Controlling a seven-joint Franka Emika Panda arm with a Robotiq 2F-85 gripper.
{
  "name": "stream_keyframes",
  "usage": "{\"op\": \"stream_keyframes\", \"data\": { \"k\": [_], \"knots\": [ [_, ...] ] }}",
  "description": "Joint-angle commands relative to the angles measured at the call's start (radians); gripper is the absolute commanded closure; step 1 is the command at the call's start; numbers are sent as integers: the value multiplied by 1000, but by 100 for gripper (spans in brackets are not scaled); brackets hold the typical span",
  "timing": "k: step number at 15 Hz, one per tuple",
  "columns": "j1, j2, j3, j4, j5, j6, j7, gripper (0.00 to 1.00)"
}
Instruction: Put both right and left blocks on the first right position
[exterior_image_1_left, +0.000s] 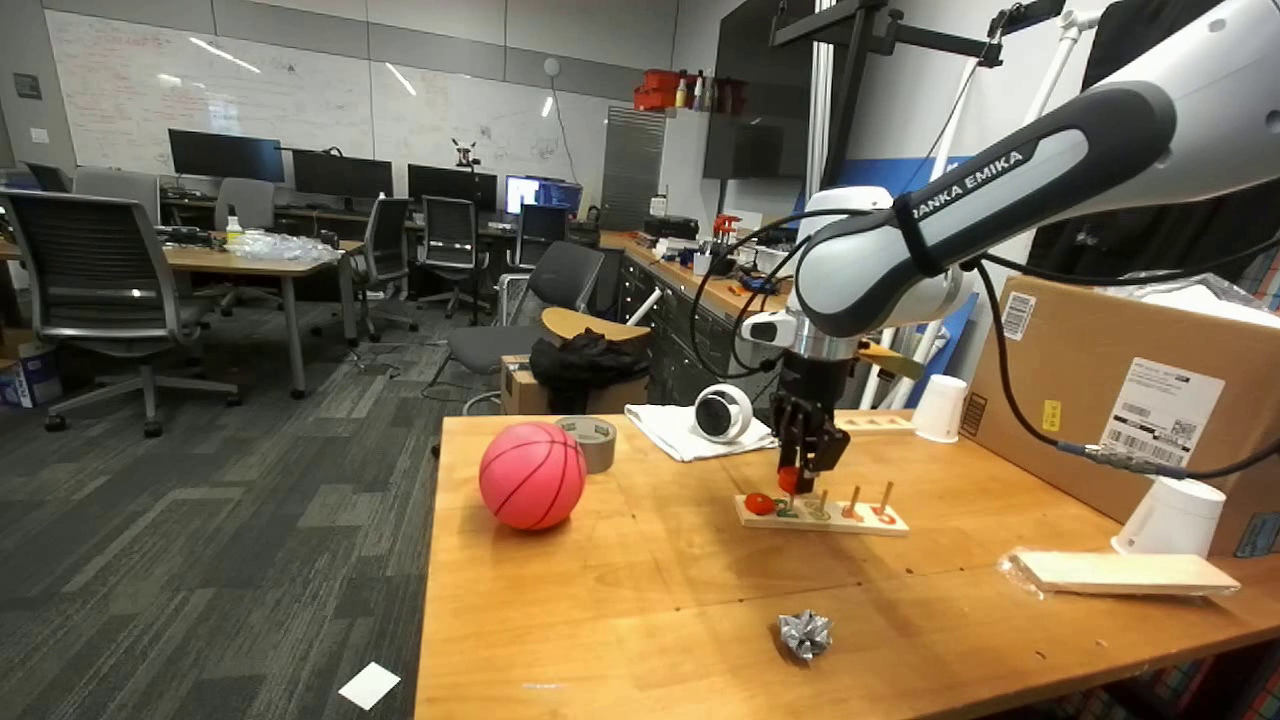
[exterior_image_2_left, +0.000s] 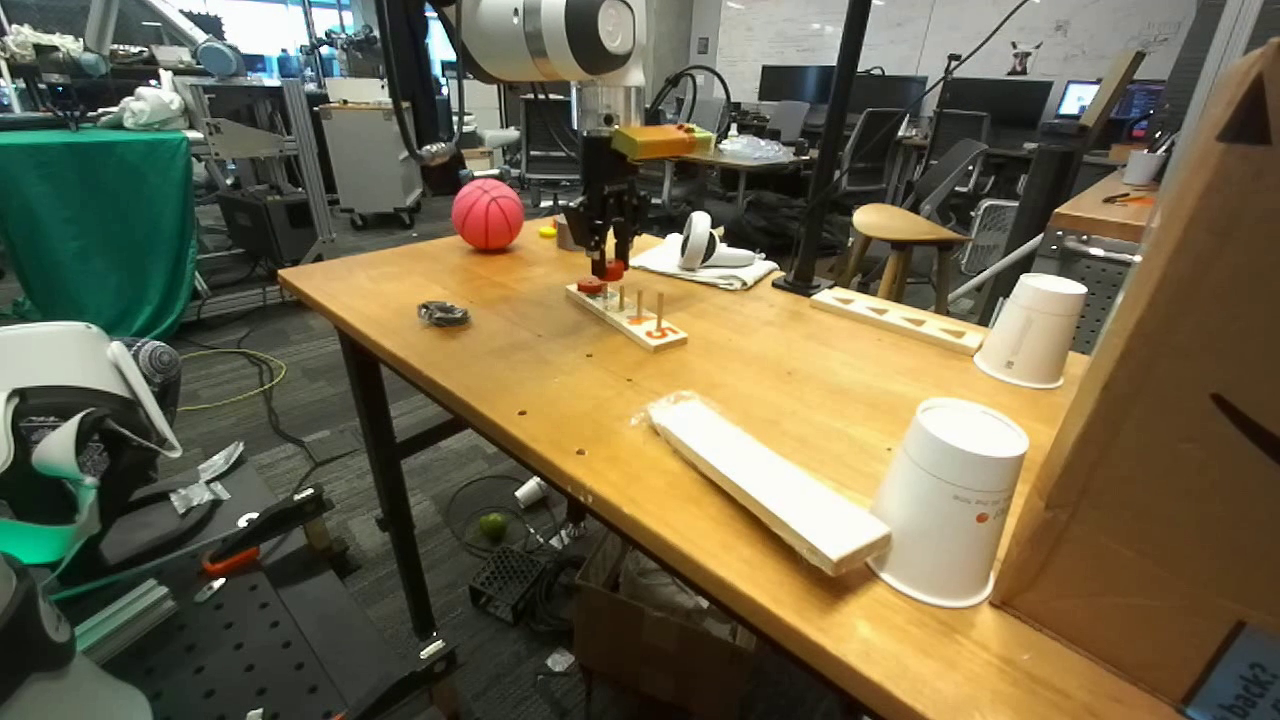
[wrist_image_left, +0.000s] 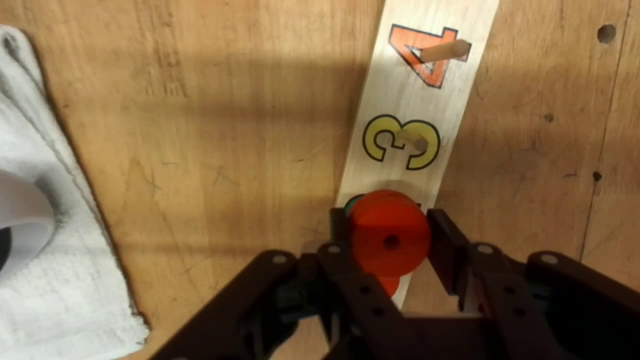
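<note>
My gripper (wrist_image_left: 389, 226) is shut on a small round red block (wrist_image_left: 395, 215), a finger on either side and the block's centre hole facing the camera. Both exterior views show this block (exterior_image_1_left: 788, 481) raised a little over the wooden peg board, around the place marked 2. The other red block (exterior_image_1_left: 759, 504) rests on the board (exterior_image_1_left: 835, 524) at its end, beside the 2; in the wrist view it (wrist_image_left: 389, 286) is mostly covered by the held block and a finger. Bare pegs stand at 3, 4 and 5. Which block is right or left, and which place is first right, I cannot tell.
A big red ball (exterior_image_1_left: 532, 476) and a tape roll (exterior_image_1_left: 590, 444) stand to one side of the board. A headset controller (exterior_image_2_left: 703, 245) lies on a white cloth (wrist_image_left: 65, 280) nearby. Foil (exterior_image_1_left: 805, 635), a wrapped plank (exterior_image_2_left: 765, 480), paper cups (exterior_image_2_left: 950, 500) and a cardboard box (exterior_image_1_left: 1120, 370) are also there.
</note>
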Motion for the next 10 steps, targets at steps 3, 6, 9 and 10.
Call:
{"op": "stream_keyframes", "data": {
  "k": [3, 6, 9, 10],
  "knots": [
    [-26, -32, -29, 50, -55, -54, 28, 75],
    [-38, -45, -54, 55, -88, -87, 50, 75],
    [-48, -53, -72, 59, -118, -129, 73, 75],
    [-52, -59, -75, 62, -123, -156, 72, 75]
  ]
}}
